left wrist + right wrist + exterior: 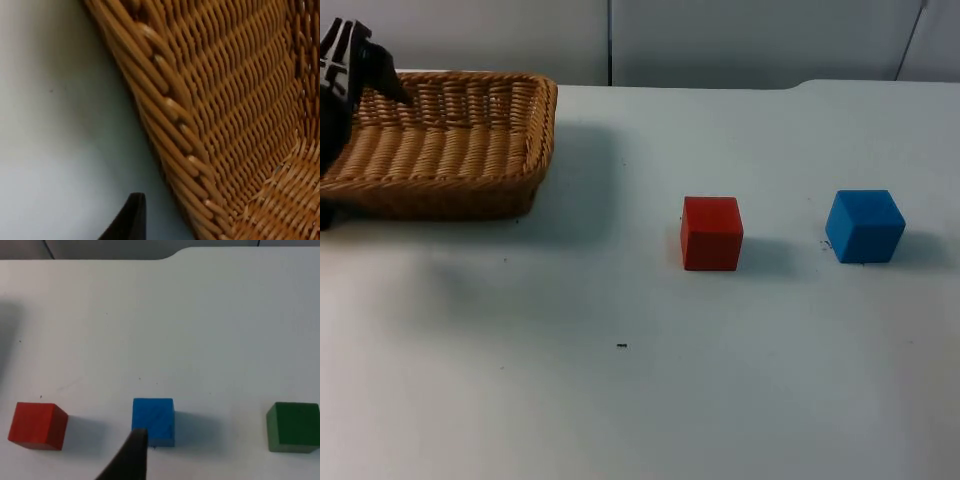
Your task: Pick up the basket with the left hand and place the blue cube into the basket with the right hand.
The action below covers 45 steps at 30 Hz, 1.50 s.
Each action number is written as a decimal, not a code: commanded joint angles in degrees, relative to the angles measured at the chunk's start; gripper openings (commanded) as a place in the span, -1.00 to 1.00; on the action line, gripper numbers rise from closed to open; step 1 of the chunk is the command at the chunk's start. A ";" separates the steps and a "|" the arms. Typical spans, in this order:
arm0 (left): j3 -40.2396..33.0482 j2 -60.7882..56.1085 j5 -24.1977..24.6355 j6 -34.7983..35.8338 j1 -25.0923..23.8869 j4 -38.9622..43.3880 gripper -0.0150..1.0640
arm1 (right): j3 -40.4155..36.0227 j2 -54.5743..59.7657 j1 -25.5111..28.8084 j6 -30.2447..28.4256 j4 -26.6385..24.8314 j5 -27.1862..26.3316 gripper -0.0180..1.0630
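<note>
Sitting at the upper left of the top view, the wicker basket (450,140) cast a broad shadow on the white table (620,400) below and to its right. The left gripper (345,75) was at the basket's left end, right against the woven rim, which ran close past it in the left wrist view; whether that claw was clamped or slack I could not tell. The blue cube (864,226) stood on the table at right of centre, well apart from the basket, with a red cube (711,232) near it on its left. The right gripper (134,452) hung over the table, pointed at the blue cube, its claw's state also impossible to tell. There a green cube (293,426) stood on the blue cube's other side
</note>
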<state>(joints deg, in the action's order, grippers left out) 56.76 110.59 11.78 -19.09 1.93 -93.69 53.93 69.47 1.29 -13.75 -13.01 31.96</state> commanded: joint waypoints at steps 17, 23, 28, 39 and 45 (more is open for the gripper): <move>3.83 7.40 -4.41 1.76 0.51 -6.26 0.58 | 0.41 -0.02 0.27 -3.20 -3.60 -0.94 0.89; 3.83 8.22 -5.62 3.44 0.51 -6.26 -0.23 | 0.41 -0.02 0.27 -5.96 -7.34 -1.17 0.85; 3.91 8.33 -7.81 4.06 0.51 -6.26 -0.74 | 0.41 -0.02 0.27 -5.96 -7.93 -1.40 0.85; 4.04 6.56 -9.32 6.31 0.51 -6.26 -0.98 | 0.41 -0.02 0.27 -5.96 -8.27 -1.91 0.85; 3.28 -0.23 -8.44 7.67 1.29 -6.26 -0.98 | 0.41 -0.02 0.27 -5.96 -8.04 -1.93 0.85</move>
<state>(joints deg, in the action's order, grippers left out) 60.03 112.60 2.84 -11.97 2.60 -99.80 53.93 69.47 1.29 -19.28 -21.09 30.72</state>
